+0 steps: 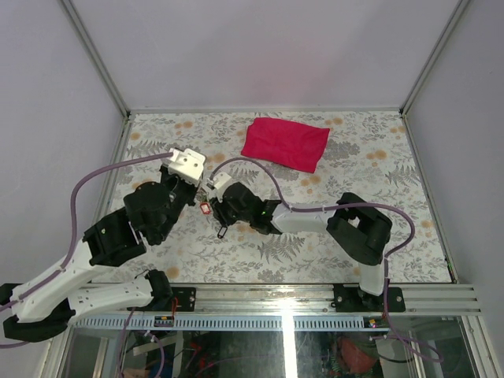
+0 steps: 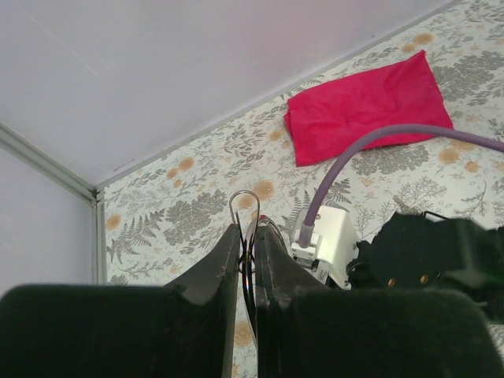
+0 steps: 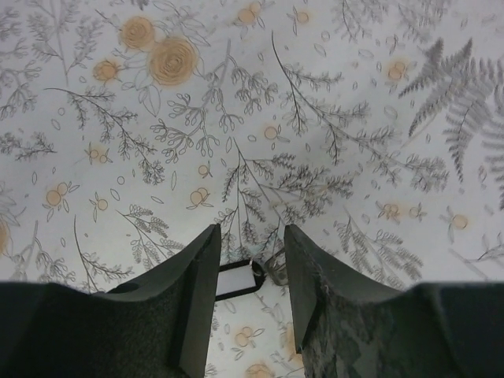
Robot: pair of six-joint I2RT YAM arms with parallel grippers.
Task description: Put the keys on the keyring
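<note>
Silver wire of the keyring (image 2: pixel 245 206) is sticking up between the pinched fingers of the left gripper (image 2: pixel 247 236), which is holding it above the table (image 1: pixel 354 236). Facing it, the right gripper (image 3: pixel 249 272) is standing half open above a black-tagged key (image 3: pixel 236 279); it is not gripping yet. Threading is not in progress. Next, I think the right gripper must be closing on the key.

A crumpled red cloth (image 1: pixel 285 144) lies on the floral-patterned table (image 1: pixel 378 173) near its far edge.
</note>
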